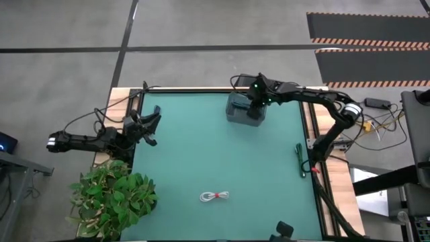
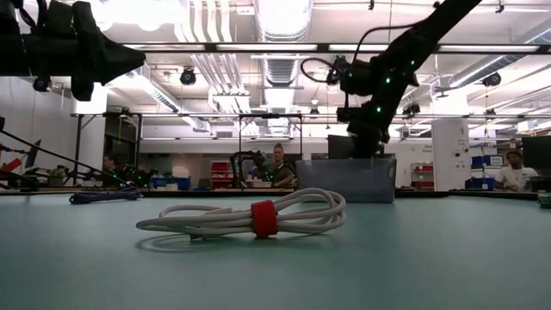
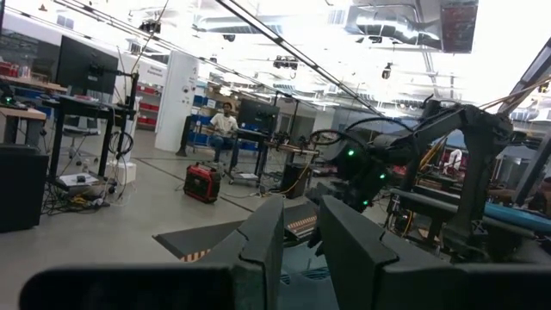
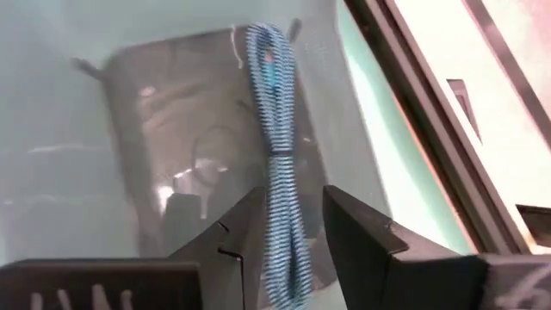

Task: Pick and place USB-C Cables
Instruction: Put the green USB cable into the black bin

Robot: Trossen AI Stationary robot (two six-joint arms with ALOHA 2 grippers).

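Note:
A blue-and-white striped cable [image 4: 277, 146] runs between my right gripper's [image 4: 293, 226] fingers, inside the grey translucent bin [image 1: 236, 107] at the table's far side. The white cable with a red band [image 1: 215, 196] lies flat near the table's near edge, also plain in the low view [image 2: 250, 215]. The teal-green cable [image 1: 299, 160] lies along the right edge. A dark blue cable [image 2: 103, 196] lies on the table's left part. My left gripper [image 1: 152, 126] hovers at the left edge, open, touching nothing. My right gripper comes from above, pointing down into the bin, with the striped cable between its two fingers. The fingers lie along the cable. The rest of the bundle stretches away across the bin's inside; whether it rests on the floor I cannot tell.
A potted green plant [image 1: 111, 195] stands at the table's near left corner. Wooden strips and dark rails [image 1: 314, 134] border the green mat on its left and right sides. People sit at benches in the room behind [image 2: 277, 164]. Bare mat spreads between the bin and the white cable.

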